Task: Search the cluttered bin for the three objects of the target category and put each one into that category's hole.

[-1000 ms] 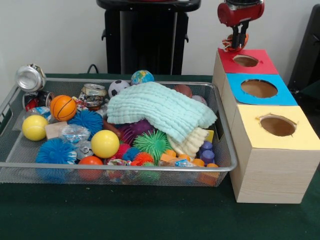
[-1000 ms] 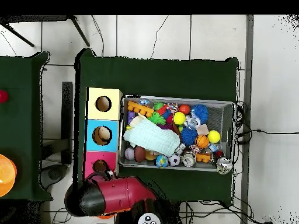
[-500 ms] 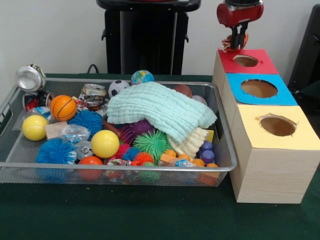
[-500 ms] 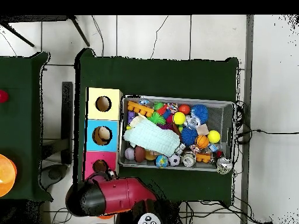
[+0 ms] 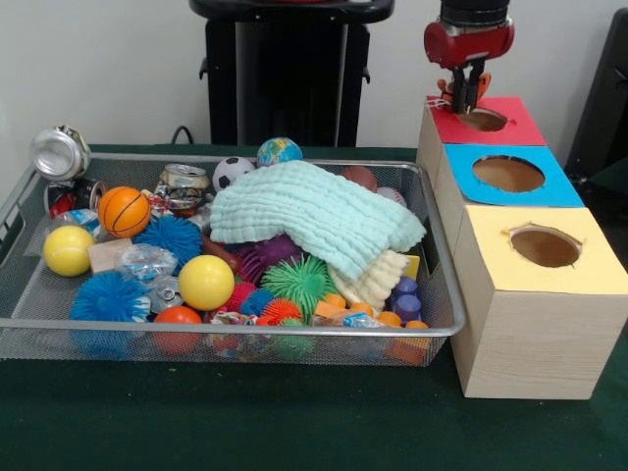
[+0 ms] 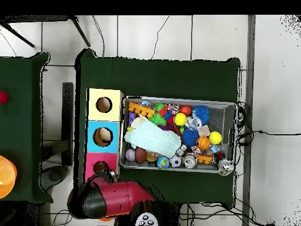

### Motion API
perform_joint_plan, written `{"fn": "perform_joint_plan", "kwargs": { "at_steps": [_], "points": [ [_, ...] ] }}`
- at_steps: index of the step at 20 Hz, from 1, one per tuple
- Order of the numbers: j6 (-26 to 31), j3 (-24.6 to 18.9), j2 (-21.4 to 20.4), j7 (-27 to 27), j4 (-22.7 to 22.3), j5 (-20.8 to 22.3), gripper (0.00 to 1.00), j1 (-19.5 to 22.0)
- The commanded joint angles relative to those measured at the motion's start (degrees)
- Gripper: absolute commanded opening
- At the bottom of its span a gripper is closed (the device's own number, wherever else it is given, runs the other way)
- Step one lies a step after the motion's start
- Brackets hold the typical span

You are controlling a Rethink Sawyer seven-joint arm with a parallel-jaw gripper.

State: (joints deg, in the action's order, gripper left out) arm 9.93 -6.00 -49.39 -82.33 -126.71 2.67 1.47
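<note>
- Many toys fill the bin (image 5: 444,294), which stands on the green table (image 5: 245,422) just beside the box (image 5: 535,339) with three holes.
- Spiky balls, smooth balls, cans and a light green cloth (image 5: 314,221) lie mixed inside; the cloth covers part of the pile.
- How many objects are already dropped, I cannot tell; I judge the search is not finished.
- The gripper (image 5: 467,93) hangs over the red hole (image 5: 483,120), at the far end of the box.
- Its fingers look close together, pinching something small and orange, but this is not fully clear.
</note>
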Motion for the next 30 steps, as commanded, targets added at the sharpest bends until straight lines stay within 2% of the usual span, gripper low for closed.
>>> {"fn": "perform_joint_plan", "kwargs": {
  "at_steps": [1, 14, 21, 30],
  "points": [
    [-6.5, 1.7, 3.8, -16.2, 1.9, -3.7, 0.0, -2.6],
    [-9.1, 4.5, 3.1, -16.5, 3.1, -7.9, 0.0, -7.3],
    [-12.0, 4.7, 3.6, -16.1, 3.2, -8.5, 0.0, -8.0],
    [-12.8, 7.9, 3.5, -14.5, 4.7, -9.1, 0.0, -10.6]
  ]
}}
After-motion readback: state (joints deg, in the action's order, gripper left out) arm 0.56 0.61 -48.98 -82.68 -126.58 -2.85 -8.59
